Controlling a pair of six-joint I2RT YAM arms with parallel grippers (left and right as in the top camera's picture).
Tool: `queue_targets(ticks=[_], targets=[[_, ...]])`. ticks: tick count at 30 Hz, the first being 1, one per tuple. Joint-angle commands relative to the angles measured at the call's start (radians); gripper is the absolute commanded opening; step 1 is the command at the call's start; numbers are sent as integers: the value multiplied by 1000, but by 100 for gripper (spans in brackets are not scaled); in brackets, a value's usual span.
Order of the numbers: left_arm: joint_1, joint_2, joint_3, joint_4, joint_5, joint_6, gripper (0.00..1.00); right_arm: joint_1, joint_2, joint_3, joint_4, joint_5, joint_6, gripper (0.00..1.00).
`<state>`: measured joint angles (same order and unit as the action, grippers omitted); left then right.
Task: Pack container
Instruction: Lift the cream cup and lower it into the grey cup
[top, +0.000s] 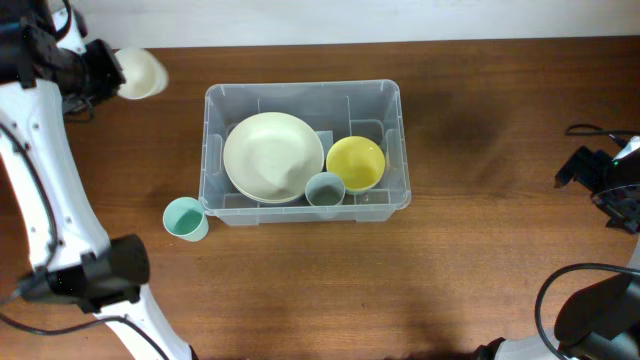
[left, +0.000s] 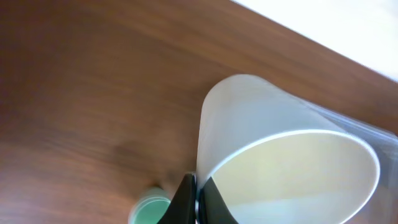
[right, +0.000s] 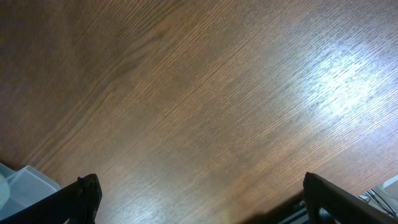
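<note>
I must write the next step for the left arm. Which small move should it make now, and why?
Probably lift the cream cup slightly and carry it right, toward the container. The left gripper is shut on the cup's rim, and the cup is outside the container, beyond its left wall.

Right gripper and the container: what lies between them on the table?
Only bare wooden table, plain in the overhead view; the open right gripper sits well off the container, at its right wall side.

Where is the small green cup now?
In the overhead view, the green cup stands on the table, just outside the left front corner of the container.
</note>
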<state>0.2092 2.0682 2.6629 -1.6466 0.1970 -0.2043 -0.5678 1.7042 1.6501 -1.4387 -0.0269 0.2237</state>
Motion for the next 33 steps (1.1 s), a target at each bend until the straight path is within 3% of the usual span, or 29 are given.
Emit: queue_targets(ticks=[1, 8, 14, 24, 33], targets=[[-127, -57, 43, -41, 117, 85, 1, -2, -13, -1, 0, 2, -6, 99], [-413, -70, 11, -41, 117, 90, 1, -2, -13, -1, 0, 1, -6, 99], [-586, -71, -127, -41, 88, 87, 1, -2, -13, -1, 0, 1, -6, 99], [-650, -72, -439, -41, 95, 86, 1, -2, -13, -1, 0, 2, -7, 99], [-650, -71, -460, -23, -15, 87, 1, -2, -13, -1, 0, 2, -6, 99]])
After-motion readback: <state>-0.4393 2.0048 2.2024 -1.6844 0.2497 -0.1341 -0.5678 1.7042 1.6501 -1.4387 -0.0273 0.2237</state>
